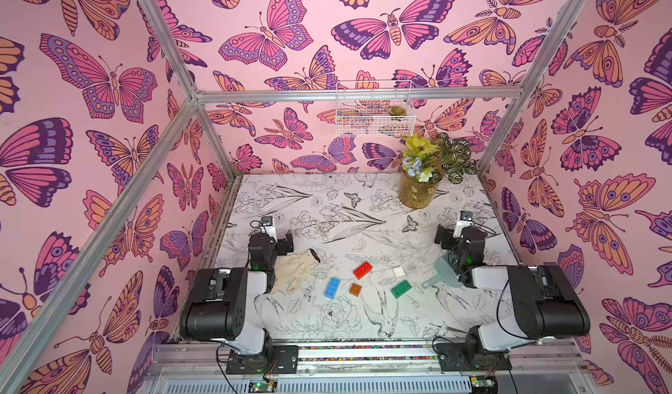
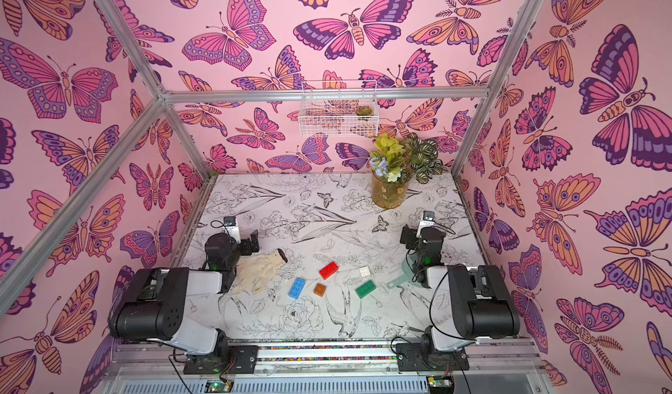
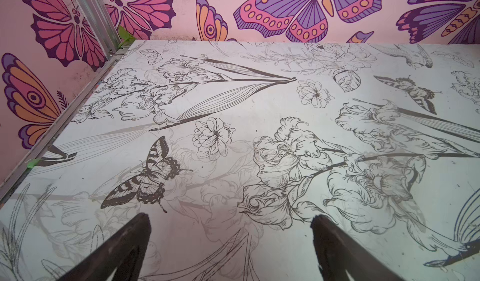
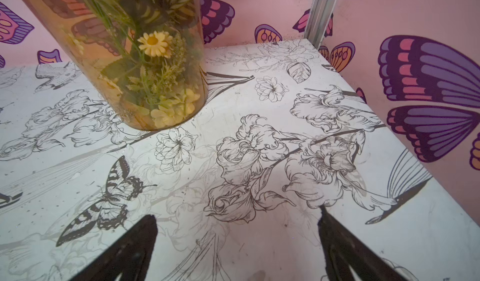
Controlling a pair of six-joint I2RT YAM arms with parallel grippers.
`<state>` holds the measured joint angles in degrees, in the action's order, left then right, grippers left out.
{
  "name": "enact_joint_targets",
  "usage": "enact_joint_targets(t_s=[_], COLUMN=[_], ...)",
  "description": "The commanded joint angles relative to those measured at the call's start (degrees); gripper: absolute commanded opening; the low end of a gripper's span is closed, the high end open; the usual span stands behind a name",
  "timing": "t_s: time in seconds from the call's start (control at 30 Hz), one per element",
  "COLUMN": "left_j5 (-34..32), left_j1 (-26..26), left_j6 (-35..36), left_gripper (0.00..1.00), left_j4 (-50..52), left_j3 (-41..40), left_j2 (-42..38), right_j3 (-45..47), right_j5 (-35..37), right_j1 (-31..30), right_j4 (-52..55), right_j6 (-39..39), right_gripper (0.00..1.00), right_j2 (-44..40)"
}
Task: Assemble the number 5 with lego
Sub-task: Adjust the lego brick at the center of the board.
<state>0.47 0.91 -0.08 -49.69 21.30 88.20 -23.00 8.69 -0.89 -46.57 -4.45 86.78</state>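
The lego lies loose near the table's front, seen in both top views: a red brick [image 1: 363, 270], a blue brick [image 1: 332, 288], a brown-orange brick [image 1: 355, 289], a white brick [image 1: 399, 272] and a green brick [image 1: 401, 289]. They lie apart, none stacked, and no number 5 is in view. My left gripper [image 1: 288, 241] hovers behind the bricks at the left, open and empty [image 3: 231, 215]. Behind them at the right, my right gripper [image 1: 443, 237] is open and empty too [image 4: 237, 212]. Neither wrist view shows any brick.
A beige glove [image 1: 294, 271] lies beside the left arm, left of the blue brick. A pale teal dustpan [image 1: 444, 274] rests under the right arm, right of the white brick. A glass vase of flowers [image 1: 418, 192] stands at the back right. A wire basket [image 1: 374, 108] hangs on the back wall.
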Motion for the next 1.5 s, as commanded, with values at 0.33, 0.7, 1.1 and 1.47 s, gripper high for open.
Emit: enact_joint_targets(t_s=[0.33, 0.7, 1.1, 1.47], left_j5=[0.5, 0.6, -3.2, 1.1], left_j1=[0.5, 0.5, -4.6, -21.8], left_j6=[-0.1, 0.0, 0.8, -1.4], left_gripper=[0.99, 0.99, 0.99, 0.99], left_j4=[-0.7, -0.7, 21.8, 55.8], left_j3=[0.4, 0.4, 5.2, 21.5], left_j2=[0.0, 0.0, -18.4, -18.5], right_j3=[0.1, 0.0, -21.4, -31.4], right_j5=[-1.7, -1.8, 3.0, -1.2], right_j1=[0.1, 0.2, -8.0, -22.6], right_j4=[0.2, 0.4, 53.1, 77.2], right_j6=[0.9, 0.9, -2.2, -18.2], right_gripper=[0.99, 0.99, 0.99, 0.99], right_j2=[-0.7, -0.6, -11.9, -9.0])
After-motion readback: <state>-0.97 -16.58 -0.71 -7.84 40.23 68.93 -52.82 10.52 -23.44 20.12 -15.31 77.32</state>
